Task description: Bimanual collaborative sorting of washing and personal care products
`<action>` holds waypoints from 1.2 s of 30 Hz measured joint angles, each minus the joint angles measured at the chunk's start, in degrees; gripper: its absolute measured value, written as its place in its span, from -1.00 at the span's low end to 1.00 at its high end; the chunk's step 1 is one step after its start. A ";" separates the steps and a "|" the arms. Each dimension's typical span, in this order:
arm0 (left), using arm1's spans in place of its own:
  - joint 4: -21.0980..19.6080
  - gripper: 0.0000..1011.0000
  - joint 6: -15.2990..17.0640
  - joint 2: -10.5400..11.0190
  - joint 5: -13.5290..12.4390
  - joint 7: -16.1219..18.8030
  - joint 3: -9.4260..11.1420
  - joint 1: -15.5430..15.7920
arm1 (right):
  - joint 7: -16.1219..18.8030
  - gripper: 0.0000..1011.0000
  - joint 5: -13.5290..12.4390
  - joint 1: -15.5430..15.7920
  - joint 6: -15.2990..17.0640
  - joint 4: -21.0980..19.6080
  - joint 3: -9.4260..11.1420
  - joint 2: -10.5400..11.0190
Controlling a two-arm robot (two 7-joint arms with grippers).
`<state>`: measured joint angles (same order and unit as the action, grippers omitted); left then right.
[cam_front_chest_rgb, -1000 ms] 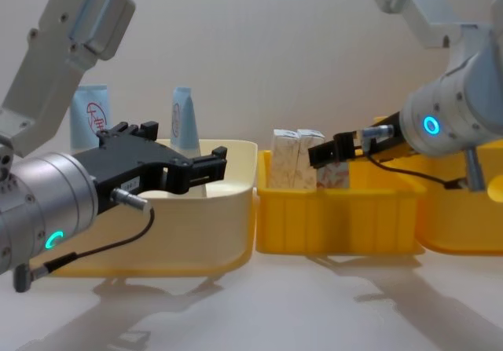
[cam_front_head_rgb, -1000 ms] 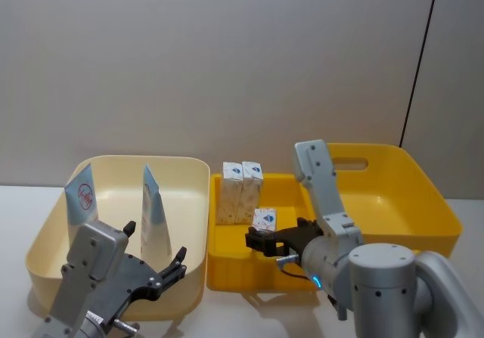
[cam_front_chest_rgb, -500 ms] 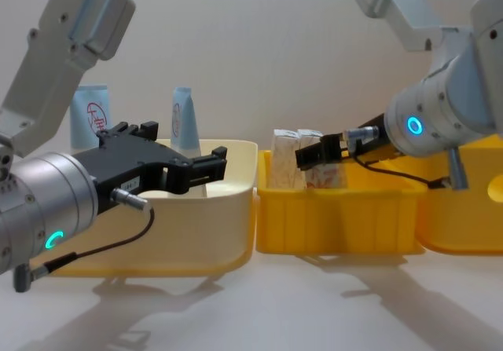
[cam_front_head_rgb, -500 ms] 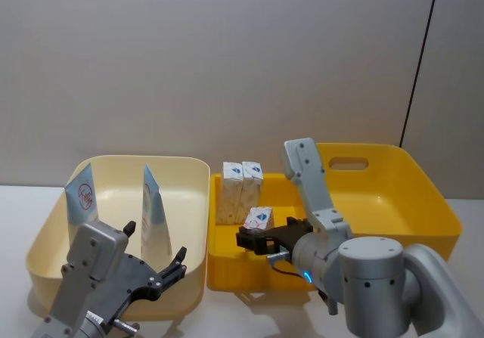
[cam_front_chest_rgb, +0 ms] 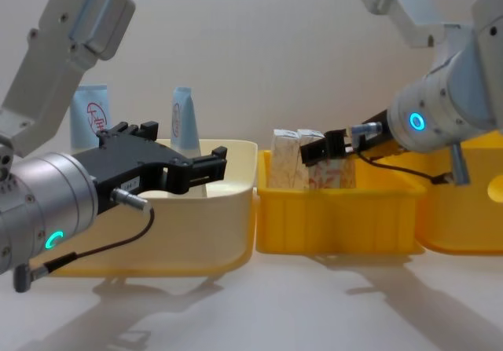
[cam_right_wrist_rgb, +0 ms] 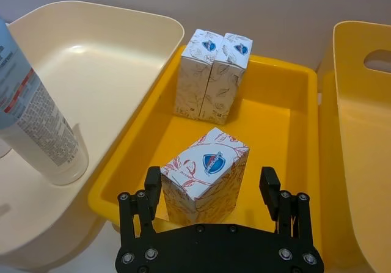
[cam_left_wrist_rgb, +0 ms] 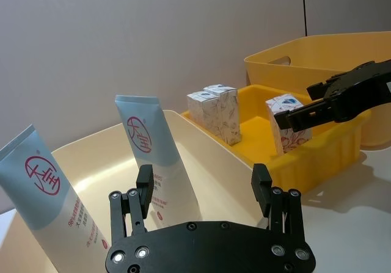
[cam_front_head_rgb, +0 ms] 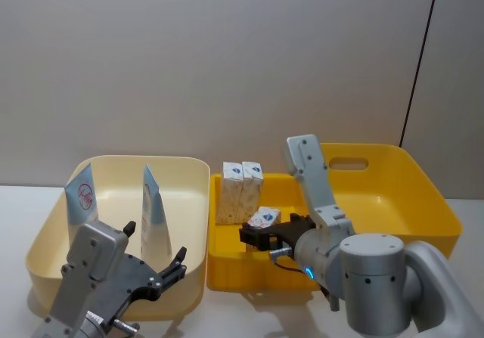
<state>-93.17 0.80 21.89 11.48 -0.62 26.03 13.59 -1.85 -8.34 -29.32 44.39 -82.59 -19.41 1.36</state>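
Reaching into the small yellow bin (cam_front_head_rgb: 249, 276) with the right gripper (cam_right_wrist_rgb: 211, 178), fingers (cam_right_wrist_rgb: 153, 184) spread wide on either side of a carton (cam_right_wrist_rgb: 204, 178) and clamped on nothing. Cannot tell whether one finger touches the carton's edge; plainly clear of it on the other side. Hovering the left gripper (cam_left_wrist_rgb: 203, 176) at the robot's left, by the front wall of the cream bin (cam_front_head_rgb: 45, 236), fingers just as wide, holding nothing and touching nothing.

Counting two tubes (cam_front_head_rgb: 80, 200) (cam_front_head_rgb: 155, 217) in the cream bin, both upright on their caps with the flat crimped ends up, well apart: one at the far left, the other nearer the middle. Pale blue over white, each with a round red logo and small print lower down.

Counting three cartons in the small yellow bin: a pair (cam_front_head_rgb: 231, 190) (cam_front_head_rgb: 252, 189) touching side by side at the far wall, and the straddled one near the front wall, turned at an angle to the pair. Cream card, reddish leafy print, a blue badge on the top face.

Resting all on the table (cam_front_chest_rgb: 314, 312), with a large yellow bin (cam_front_head_rgb: 423, 202), handle slot in its far wall, just beside the small one on the right.
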 joint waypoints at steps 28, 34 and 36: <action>0.00 0.98 0.00 0.00 0.00 0.00 0.00 0.00 | -0.21 0.98 0.38 1.00 0.67 -0.05 1.54 -1.80; 0.00 0.98 0.00 0.00 0.00 0.00 0.00 0.00 | -0.13 0.98 0.37 0.86 0.73 0.73 1.65 -2.53; 0.00 0.98 0.00 0.00 0.00 0.00 0.00 0.00 | -0.13 0.98 0.38 0.82 0.74 0.97 1.73 -2.75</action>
<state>-93.18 0.80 21.90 11.48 -0.62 26.03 13.59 -1.98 -7.96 -28.50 45.13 -81.62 -17.68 -1.40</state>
